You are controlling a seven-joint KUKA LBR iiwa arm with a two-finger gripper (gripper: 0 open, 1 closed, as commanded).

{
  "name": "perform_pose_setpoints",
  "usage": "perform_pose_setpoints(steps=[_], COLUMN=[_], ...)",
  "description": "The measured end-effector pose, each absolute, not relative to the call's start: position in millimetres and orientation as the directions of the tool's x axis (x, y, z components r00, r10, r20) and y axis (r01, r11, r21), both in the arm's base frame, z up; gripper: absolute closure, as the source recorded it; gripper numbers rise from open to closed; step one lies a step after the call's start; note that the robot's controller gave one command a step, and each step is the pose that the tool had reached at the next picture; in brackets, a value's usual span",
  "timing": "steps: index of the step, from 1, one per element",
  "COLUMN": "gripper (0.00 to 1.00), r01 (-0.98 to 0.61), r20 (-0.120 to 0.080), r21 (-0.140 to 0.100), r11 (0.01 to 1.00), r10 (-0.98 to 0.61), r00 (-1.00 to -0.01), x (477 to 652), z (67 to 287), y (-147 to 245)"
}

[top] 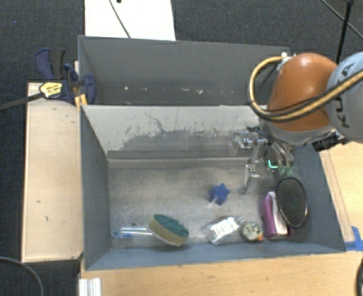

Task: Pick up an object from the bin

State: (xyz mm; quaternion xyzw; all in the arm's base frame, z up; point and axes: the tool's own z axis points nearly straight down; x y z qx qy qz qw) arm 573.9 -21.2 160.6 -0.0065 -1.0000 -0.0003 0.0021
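Note:
My gripper [268, 175] hangs in the right part of the bin, open, with nothing between its fingers. Just below it lies a black oval brush head [291, 201], and beside that a purple and pink bottle [270, 214]. A small blue piece [218, 193] rests on the bin floor to the gripper's left, apart from the left fingertip [250, 180].
Along the bin's front wall lie a small round trinket [251, 230], a crumpled silver-white wrapper [223, 229], a green-topped tan sponge [169, 229] and a clear pen with blue ends [129, 232]. The arm's orange dome and cables hang over the right rear corner.

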Motion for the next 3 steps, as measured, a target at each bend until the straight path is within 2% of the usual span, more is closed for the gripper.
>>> perform_pose_setpoints(steps=[1, 2, 3], gripper=[0.00, 0.00, 0.00], r01=[-0.443, -0.550, -0.567], r20=[-0.021, -0.006, 0.000], r21=[-0.009, -0.001, 0.000], r11=[0.897, 0.835, 0.824], r10=[-0.443, -0.550, -0.567], r00=[-0.896, -0.835, -0.824], x=[505.3, 485.9, 483.1], z=[76.3, 100.8, 100.1], y=[1.4, 28.2, 13.4])
